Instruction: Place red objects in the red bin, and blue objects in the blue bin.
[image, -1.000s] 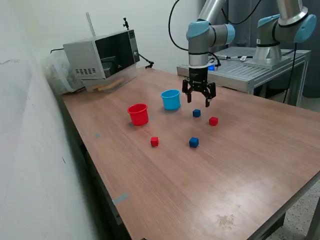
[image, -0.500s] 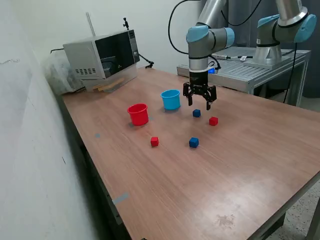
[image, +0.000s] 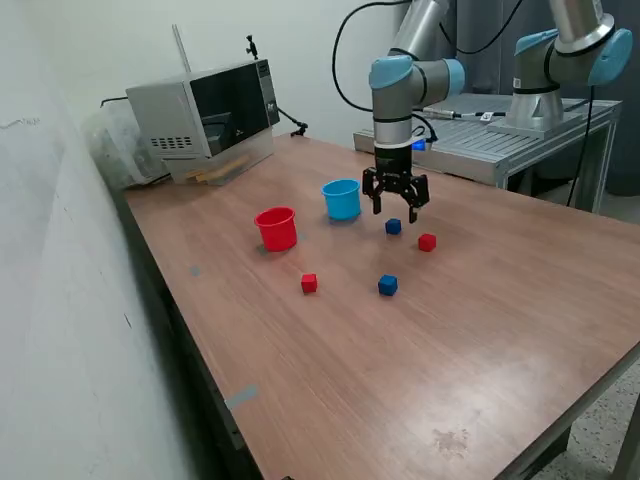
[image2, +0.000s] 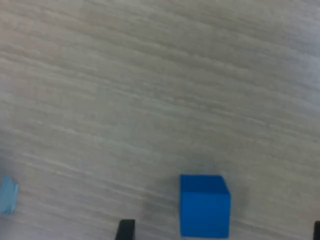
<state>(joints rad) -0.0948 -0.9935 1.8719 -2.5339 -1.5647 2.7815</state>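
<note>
Wrist view is soft overall; wood grain smeared. Gripper fingertips (image2: 125, 230) cut off at the bottom edge, only a dark tip at lower left and a sliver at the lower right corner. Light blue tape (image2: 7, 195) clipped by the left edge, just a corner showing. Exterior view: second arm (image: 570, 50) cropped at top right.

Arm vertical, gripper (image: 396, 207) fingers spread, pointing down.
</note>
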